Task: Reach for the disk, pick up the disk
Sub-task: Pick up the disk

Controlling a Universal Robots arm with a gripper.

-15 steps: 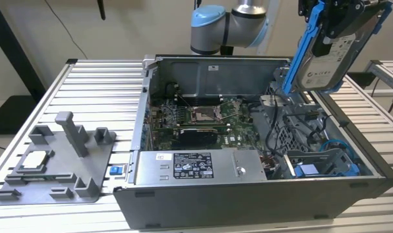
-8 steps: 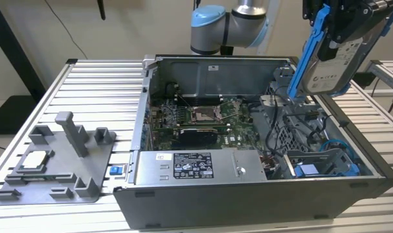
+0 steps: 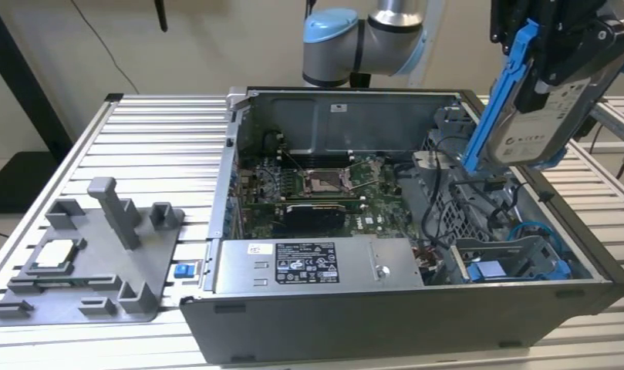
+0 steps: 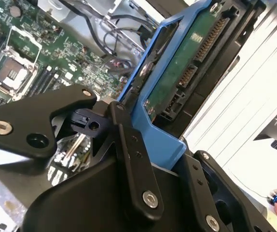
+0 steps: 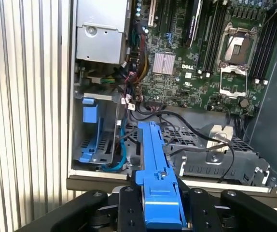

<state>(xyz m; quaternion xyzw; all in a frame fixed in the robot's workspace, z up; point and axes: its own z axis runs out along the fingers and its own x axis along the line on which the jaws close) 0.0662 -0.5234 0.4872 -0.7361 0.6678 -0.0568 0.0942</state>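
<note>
— Where are we seeing the disk right now?

— We are seeing it lifted above the open computer case, at the exterior view's right, hanging nearly on edge with its blue carrier frame toward us in the first wrist view.

— And the claw?

— We are finding it closed down on the blue frame, one finger pressing on each side, nothing else in its grip.

— How are we judging it will handle?

— Rigid and fairly heavy for its size, we are guessing, with smooth metal faces. The plastic frame edges are looking like the safer place to hold; the exposed green circuit board and connector are seeming fragile.

— What are we counting?

— One disk, one case, one motherboard, one grey fixture on the slatted surface, holding one small square chip.
</note>
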